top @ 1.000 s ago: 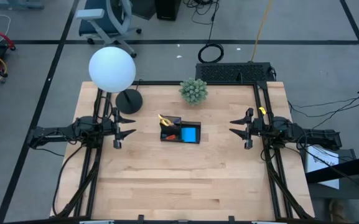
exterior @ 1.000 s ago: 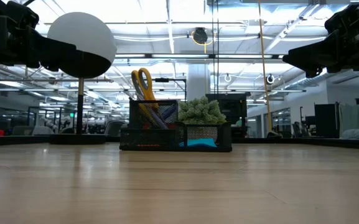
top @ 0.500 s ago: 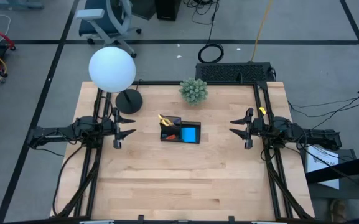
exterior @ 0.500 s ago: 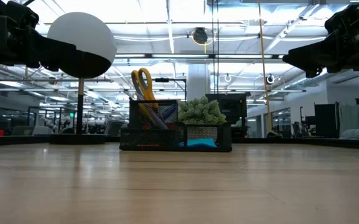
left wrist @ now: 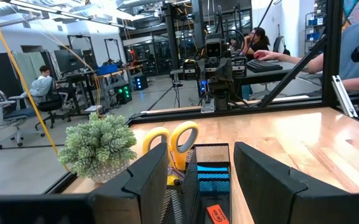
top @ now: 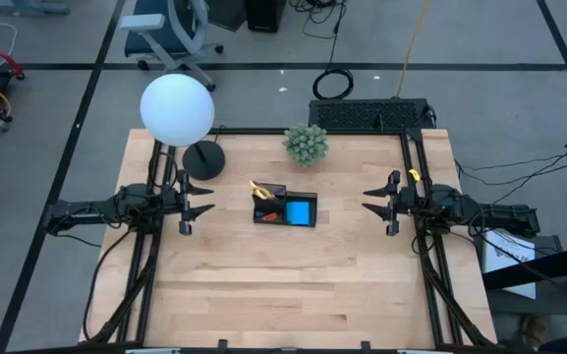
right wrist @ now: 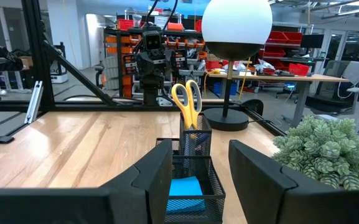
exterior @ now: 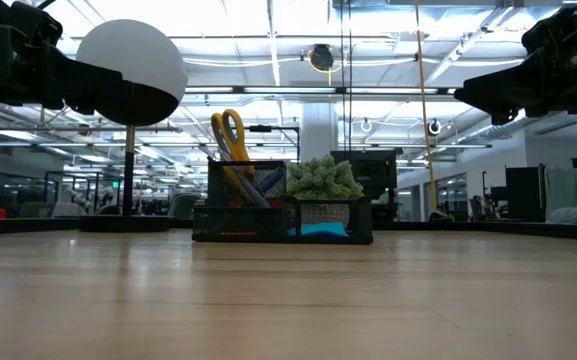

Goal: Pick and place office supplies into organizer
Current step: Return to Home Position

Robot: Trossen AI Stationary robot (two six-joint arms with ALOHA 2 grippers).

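L claw (top: 207,199), R claw (top: 367,200) spread | red bit (left wrist: 214,213): L-wrist cam, not R-wrist

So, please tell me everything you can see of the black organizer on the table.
The organizer is black wire mesh, standing flat near the middle of the wooden table. Its taller cup, at the left arm's end, holds yellow-handled scissors upright, handles up. The low compartments hold a blue sticky-note pad and a small orange-red piece.

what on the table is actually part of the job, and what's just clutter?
Job: organizer, holding yellow-handled scissors and blue note pad; left gripper and right gripper, both open, at the table's sides.
Not job: globe lamp, green plant.
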